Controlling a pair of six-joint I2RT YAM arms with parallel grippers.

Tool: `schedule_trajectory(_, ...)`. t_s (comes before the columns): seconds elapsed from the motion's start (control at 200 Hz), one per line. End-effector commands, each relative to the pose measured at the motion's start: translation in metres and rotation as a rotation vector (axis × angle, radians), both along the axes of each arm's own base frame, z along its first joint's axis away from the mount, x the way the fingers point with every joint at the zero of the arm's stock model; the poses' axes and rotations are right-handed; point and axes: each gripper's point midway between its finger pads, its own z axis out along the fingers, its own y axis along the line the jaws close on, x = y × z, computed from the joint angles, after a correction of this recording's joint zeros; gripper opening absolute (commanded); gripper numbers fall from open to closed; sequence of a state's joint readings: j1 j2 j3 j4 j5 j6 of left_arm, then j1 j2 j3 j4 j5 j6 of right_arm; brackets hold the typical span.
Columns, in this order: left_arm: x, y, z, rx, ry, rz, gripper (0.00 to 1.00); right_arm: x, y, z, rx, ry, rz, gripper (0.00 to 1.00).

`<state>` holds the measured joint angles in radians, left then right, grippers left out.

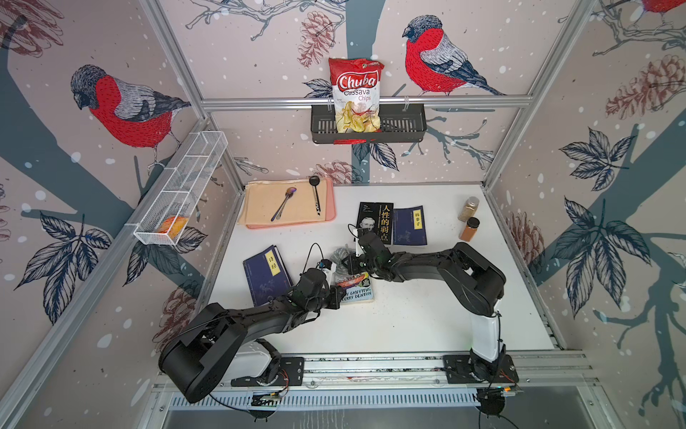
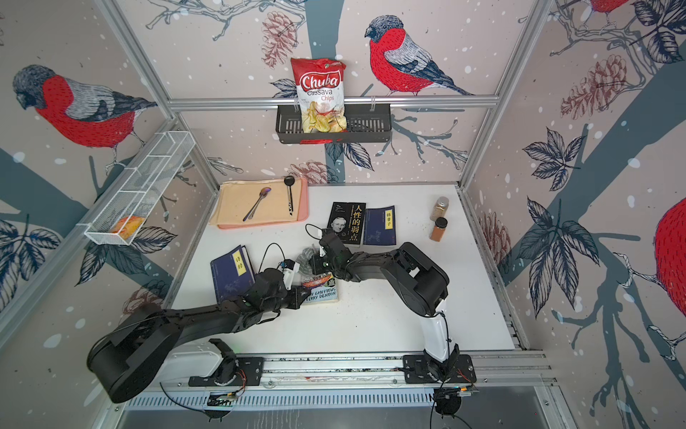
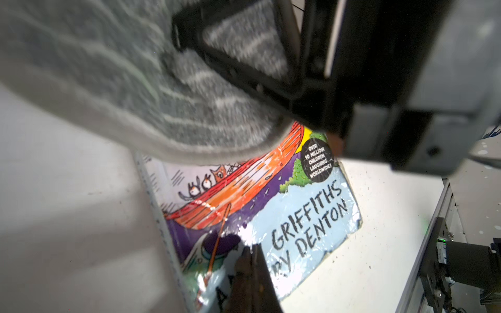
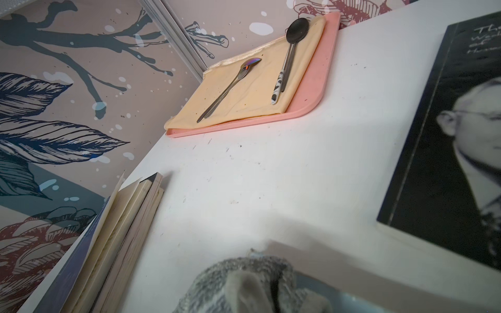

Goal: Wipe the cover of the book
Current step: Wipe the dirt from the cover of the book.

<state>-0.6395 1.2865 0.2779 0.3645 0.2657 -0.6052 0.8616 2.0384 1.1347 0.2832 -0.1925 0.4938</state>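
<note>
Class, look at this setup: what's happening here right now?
Two robot arms are working on the illustrated book lying on the white table. The right gripper is shut on a grey cloth resting on the cover's far end. The left gripper, shut, seems to press on the near end, steadying it.

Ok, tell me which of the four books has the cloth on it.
The cartoon-covered book lettered GRIFFITHS and DENTON; the grey cloth lies on its cover. Both dark blue books and the black portrait book have none.
</note>
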Motion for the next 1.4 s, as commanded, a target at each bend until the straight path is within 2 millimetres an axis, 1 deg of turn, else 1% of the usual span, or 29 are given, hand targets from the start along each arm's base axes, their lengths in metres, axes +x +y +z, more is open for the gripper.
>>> schedule_trajectory(0.0, -0.019, 0.019, -0.029, 0.101, 0.11, 0.023, 0.0, 0.012, -0.022, -0.037, -0.166, 0.038, -0.045, 0.04)
schedule_trajectory(0.025, -0.019, 0.02, -0.029, 0.101, 0.111, 0.023, 0.0, 0.017, -0.019, -0.037, -0.164, 0.033, -0.046, 0.04)
schedule_trajectory(0.09, -0.02, 0.021, -0.031, 0.106, 0.114, 0.027, 0.0, 0.021, -0.016, -0.038, -0.175, 0.023, -0.049, 0.02)
schedule_trajectory(0.13, -0.022, 0.022, -0.032, 0.11, 0.118, 0.027, 0.0, 0.019, -0.015, -0.036, -0.185, 0.016, -0.045, 0.01)
schedule_trajectory(0.18, -0.022, 0.023, -0.031, 0.109, 0.116, 0.029, 0.0, 0.012, -0.015, -0.032, -0.199, -0.002, -0.039, 0.01)
schedule_trajectory(0.24, -0.022, 0.025, -0.032, 0.111, 0.116, 0.037, 0.0, -0.001, -0.017, -0.025, -0.208, -0.018, -0.032, 0.02)
schedule_trajectory(0.32, -0.023, 0.026, -0.032, 0.111, 0.116, 0.038, 0.0, -0.026, -0.022, -0.022, -0.211, -0.006, -0.009, 0.03)
schedule_trajectory(0.375, -0.022, 0.027, -0.032, 0.112, 0.117, 0.041, 0.0, -0.045, -0.026, -0.027, -0.215, 0.014, 0.011, 0.03)
schedule_trajectory(0.445, -0.022, 0.027, -0.032, 0.114, 0.118, 0.041, 0.0, -0.066, -0.03, -0.037, -0.221, 0.048, 0.036, 0.03)
schedule_trajectory(0.495, -0.022, 0.028, -0.032, 0.113, 0.12, 0.04, 0.0, -0.075, -0.032, -0.045, -0.223, 0.067, 0.048, 0.04)
schedule_trajectory(0.535, -0.022, 0.027, -0.033, 0.114, 0.121, 0.038, 0.0, -0.077, -0.031, -0.049, -0.222, 0.076, 0.05, 0.03)
schedule_trajectory(0.59, -0.022, 0.027, -0.033, 0.117, 0.125, 0.034, 0.0, -0.072, -0.03, -0.052, -0.215, 0.078, 0.04, 0.03)
schedule_trajectory(0.65, -0.022, 0.026, -0.033, 0.117, 0.128, 0.029, 0.0, -0.058, -0.028, -0.051, -0.2, 0.072, 0.021, 0.03)
schedule_trajectory(0.795, -0.023, 0.026, -0.034, 0.117, 0.129, 0.027, 0.0, -0.001, -0.018, -0.043, -0.139, 0.048, -0.033, 0.03)
schedule_trajectory(0.875, -0.023, 0.026, -0.034, 0.117, 0.132, 0.027, 0.0, 0.024, -0.01, -0.041, -0.118, 0.034, -0.041, 0.02)
schedule_trajectory(0.921, -0.023, 0.026, -0.034, 0.118, 0.132, 0.026, 0.0, 0.034, -0.008, -0.041, -0.116, 0.032, -0.044, 0.02)
schedule_trajectory(0.966, -0.024, 0.027, -0.035, 0.121, 0.135, 0.028, 0.0, 0.039, -0.006, -0.042, -0.113, 0.032, -0.045, 0.02)
schedule_trajectory(1.021, -0.024, 0.027, -0.035, 0.121, 0.135, 0.03, 0.0, 0.038, -0.006, -0.043, -0.11, 0.037, -0.04, 0.01)
schedule_trajectory(1.091, -0.024, 0.029, -0.035, 0.127, 0.135, 0.036, 0.0, 0.027, -0.009, -0.041, -0.107, 0.039, -0.031, 0.01)
schedule_trajectory(1.171, -0.023, 0.03, -0.034, 0.127, 0.13, 0.042, 0.0, 0.007, -0.018, -0.037, -0.122, 0.031, -0.024, 0.01)
schedule_trajectory(1.336, -0.023, 0.031, -0.035, 0.128, 0.136, 0.04, 0.0, -0.052, -0.035, -0.04, -0.184, 0.018, 0.025, 0.02)
schedule_trajectory(1.396, -0.023, 0.031, -0.035, 0.128, 0.138, 0.038, 0.0, -0.068, -0.038, -0.042, -0.206, 0.013, 0.034, 0.02)
